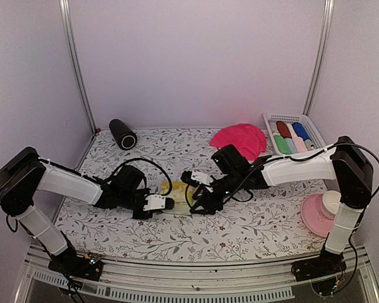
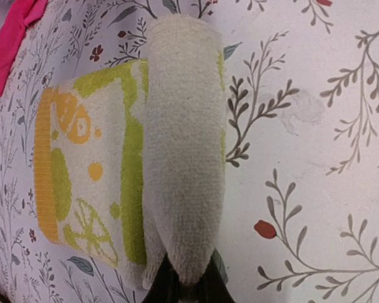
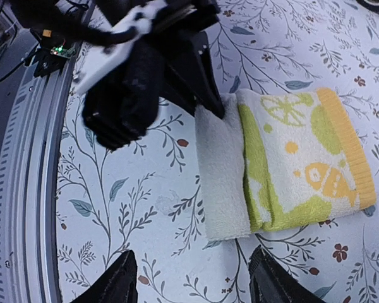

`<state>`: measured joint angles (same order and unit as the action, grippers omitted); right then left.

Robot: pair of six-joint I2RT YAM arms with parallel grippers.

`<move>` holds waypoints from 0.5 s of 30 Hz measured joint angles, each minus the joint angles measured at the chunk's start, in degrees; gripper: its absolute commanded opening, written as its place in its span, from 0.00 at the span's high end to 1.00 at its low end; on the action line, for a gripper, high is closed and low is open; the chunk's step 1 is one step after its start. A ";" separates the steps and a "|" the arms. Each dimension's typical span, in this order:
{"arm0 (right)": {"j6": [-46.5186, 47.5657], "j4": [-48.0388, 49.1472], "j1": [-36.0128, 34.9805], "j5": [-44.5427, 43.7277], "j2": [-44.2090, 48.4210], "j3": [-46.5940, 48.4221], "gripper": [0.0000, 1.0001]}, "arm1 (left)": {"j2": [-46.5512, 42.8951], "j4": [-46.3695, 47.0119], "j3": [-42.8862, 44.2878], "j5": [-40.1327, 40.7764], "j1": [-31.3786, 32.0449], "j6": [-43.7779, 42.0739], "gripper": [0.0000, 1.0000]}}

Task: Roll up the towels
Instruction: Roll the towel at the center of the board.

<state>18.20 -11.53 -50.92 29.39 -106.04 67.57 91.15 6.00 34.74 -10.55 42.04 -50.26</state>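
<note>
Mid-table, yellow towel (image 3: pixel 290 164) lies half-rolled; left gripper (image 2: pixel 188 285) pinches the rolled end tight. Right gripper (image 3: pixel 192 281) jaws wide, hovering just beside the roll, holding nothing. Pink towel (image 1: pixel 240 140) heaped far right, beside basket (image 1: pixel 289 115).

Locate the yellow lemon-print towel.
In the top view the yellow towel lies near the middle of the table, between the left pincer, which is shut on its rolled end, and the open right pincer.
</note>
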 measured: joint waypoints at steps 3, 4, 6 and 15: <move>2.43 5.70 -3.32 -3.30 2.21 -3.96 0.39 | 1.20 -4.37 2.99 -3.39 -1.75 1.84 0.95; 3.37 7.37 -4.48 -4.31 2.23 -4.90 0.39 | 1.66 -5.88 4.09 -4.52 -2.34 2.36 0.95; 5.03 9.86 -6.32 -6.03 2.16 -6.45 0.39 | 2.54 -8.39 5.79 -6.49 -3.34 3.15 0.94; 9.99 17.07 -9.97 -16.02 -4.15 -5.20 0.39 | 7.02 -14.58 11.87 -11.61 -5.57 4.68 0.93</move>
<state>28.18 5.54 -60.88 13.37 -110.19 62.37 98.17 -8.58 46.61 -22.15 36.47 -45.58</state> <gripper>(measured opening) 0.613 0.070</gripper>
